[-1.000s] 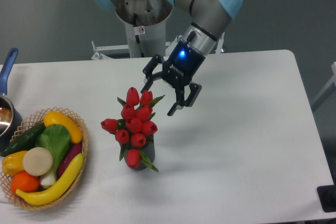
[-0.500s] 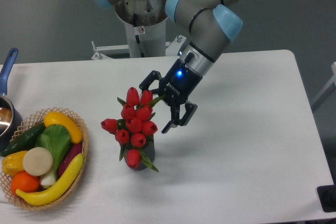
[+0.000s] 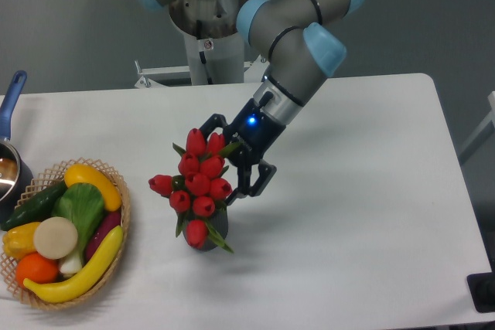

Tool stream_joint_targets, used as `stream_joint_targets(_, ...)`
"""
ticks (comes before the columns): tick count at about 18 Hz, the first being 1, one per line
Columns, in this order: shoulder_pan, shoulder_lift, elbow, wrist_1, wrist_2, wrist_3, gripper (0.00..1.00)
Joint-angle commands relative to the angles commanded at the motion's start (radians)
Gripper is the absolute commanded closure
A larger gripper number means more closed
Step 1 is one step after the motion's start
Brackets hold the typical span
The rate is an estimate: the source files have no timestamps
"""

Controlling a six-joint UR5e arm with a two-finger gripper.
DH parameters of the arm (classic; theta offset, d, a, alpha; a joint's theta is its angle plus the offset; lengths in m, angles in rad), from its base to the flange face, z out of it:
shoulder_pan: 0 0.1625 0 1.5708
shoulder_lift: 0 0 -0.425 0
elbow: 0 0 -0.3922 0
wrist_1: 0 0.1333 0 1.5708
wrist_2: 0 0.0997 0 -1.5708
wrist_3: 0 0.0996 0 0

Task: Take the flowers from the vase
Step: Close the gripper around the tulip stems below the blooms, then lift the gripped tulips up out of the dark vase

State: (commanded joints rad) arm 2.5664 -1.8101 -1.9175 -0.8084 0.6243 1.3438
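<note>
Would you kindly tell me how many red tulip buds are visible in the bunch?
10 visible. Two top the flowers at about and, two sit just below, one juts left, four cluster mid-bunch, and one hangs low in front of the vase. Others may be hidden behind.

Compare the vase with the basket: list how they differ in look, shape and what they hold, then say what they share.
The vase is dark grey and solid-walled; the basket is tan and woven. The vase is a narrow upright cylinder; the basket is wide, shallow and rounded. The vase holds the flowers, red tulips rising well above it; the basket holds toy vegetables lying flat inside. Both stand on the table as open-topped containers, each full.
</note>
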Motion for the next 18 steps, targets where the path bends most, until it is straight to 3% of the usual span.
stream_joint_targets(5,-0.014,-0.006,0.000,0.000,-0.002,-0.002,0.01)
stream_joint_targets(7,-0.014,-0.008,0.003,0.000,-0.002,0.000,0.24)
stream_joint_targets(12,-0.009,-0.005,0.008,0.000,-0.005,-0.003,0.49)
stream_joint_targets(14,-0.008,-0.005,0.008,0.000,-0.005,-0.005,0.55)
stream_joint_targets(18,0.000,-0.002,0.015,-0.003,-0.021,-0.020,0.56)
